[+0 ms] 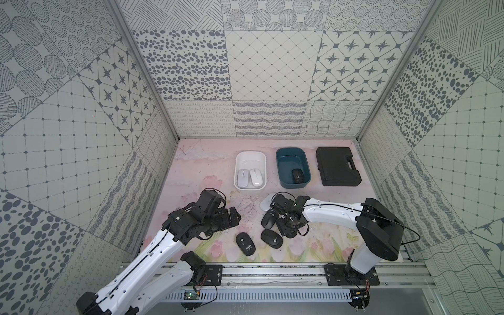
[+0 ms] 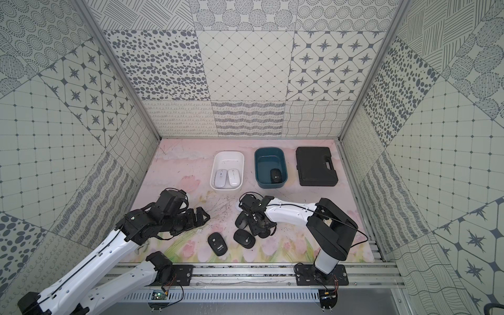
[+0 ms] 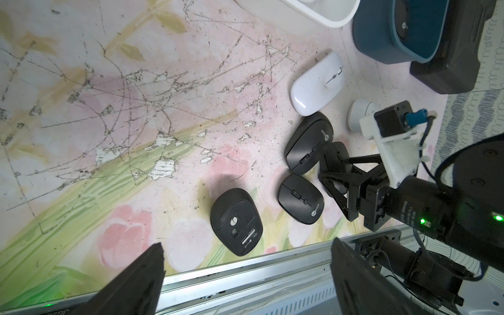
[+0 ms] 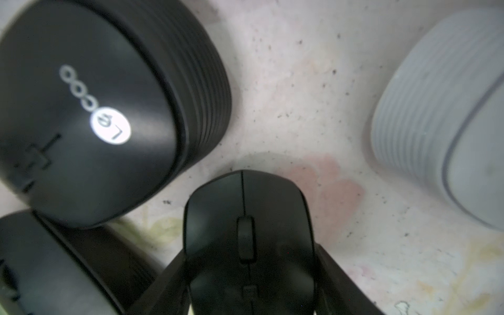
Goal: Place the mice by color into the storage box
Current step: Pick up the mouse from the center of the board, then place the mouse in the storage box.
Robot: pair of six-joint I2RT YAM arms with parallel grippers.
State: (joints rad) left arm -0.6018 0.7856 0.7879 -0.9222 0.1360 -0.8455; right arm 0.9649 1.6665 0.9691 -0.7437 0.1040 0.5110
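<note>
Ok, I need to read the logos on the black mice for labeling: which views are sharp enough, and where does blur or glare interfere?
Left wrist view: sharp, logo legible on one black mouse, glare streak on the flat white mouse. Right wrist view: plain black mouse crisp, logo mouse and ribbed white mouse soft. Both top views: evenly lit, logos too small.

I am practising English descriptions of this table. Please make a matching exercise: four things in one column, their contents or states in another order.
1. shallow white plastic tub
2. deep teal plastic tub
3. black hard case with handle
4. black oval mouse nearest the rail

a. underside up
b. holds two white mice
c. closed
d. holds one black mouse

Pairs: 1-b, 2-d, 3-c, 4-a
</note>
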